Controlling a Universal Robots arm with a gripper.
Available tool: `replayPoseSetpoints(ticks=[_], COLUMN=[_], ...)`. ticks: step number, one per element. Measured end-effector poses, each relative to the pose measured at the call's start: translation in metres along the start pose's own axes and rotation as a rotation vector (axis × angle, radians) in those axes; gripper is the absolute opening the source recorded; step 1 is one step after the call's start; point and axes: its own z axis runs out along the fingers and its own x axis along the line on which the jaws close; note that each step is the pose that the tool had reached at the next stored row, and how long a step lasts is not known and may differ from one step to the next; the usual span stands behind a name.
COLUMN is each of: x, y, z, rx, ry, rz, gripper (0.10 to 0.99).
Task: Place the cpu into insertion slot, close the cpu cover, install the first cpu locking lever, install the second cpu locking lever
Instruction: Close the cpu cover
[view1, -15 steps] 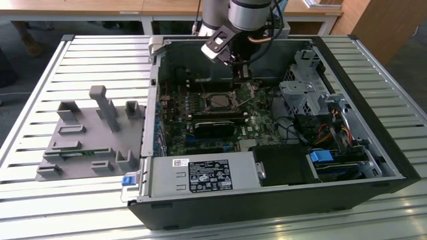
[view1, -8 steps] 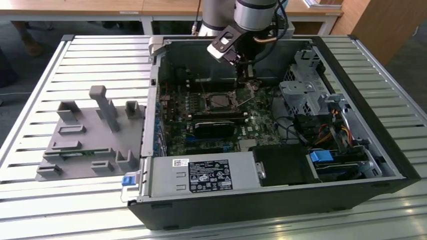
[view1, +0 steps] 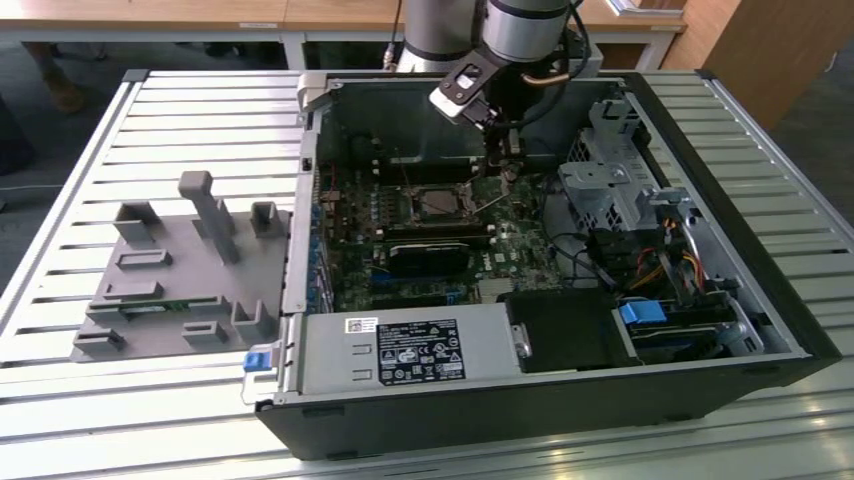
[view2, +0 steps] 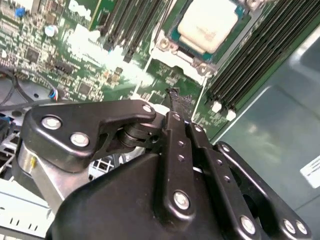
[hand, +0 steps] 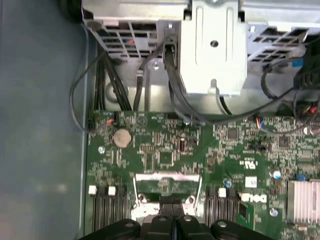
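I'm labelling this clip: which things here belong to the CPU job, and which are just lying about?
Job: cpu, slot, end effector.
Lying about: grey tray, power supply, memory slots, coin cell, drive cage.

The cpu (view2: 207, 25) — a small square with a pale silver-grey top — lies flat in the insertion slot (view2: 163, 45), a silver-rimmed socket on the green board, a little beyond the tips of the gripper (view2: 173, 94). The cpu cover (hand: 167, 176), a thin silver frame with a cut-out centre, stands open — tilted up off the slot, its free edge right at those tips.
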Motion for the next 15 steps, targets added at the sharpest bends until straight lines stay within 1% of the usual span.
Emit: replayPoseSetpoints(ticks=[2, 8, 15], x=[0.0003, 0.0013, 0.0066], y=[0.0036, 0.0107, 0.0180], z=[0.0008, 0.0028, 0.0046], rx=[0.000, 0.000, 0.000], ry=[0.0001, -0.0002, 0.0000], rz=[0.000, 0.000, 0.000], gripper=[0.118, 0.118, 0.118])
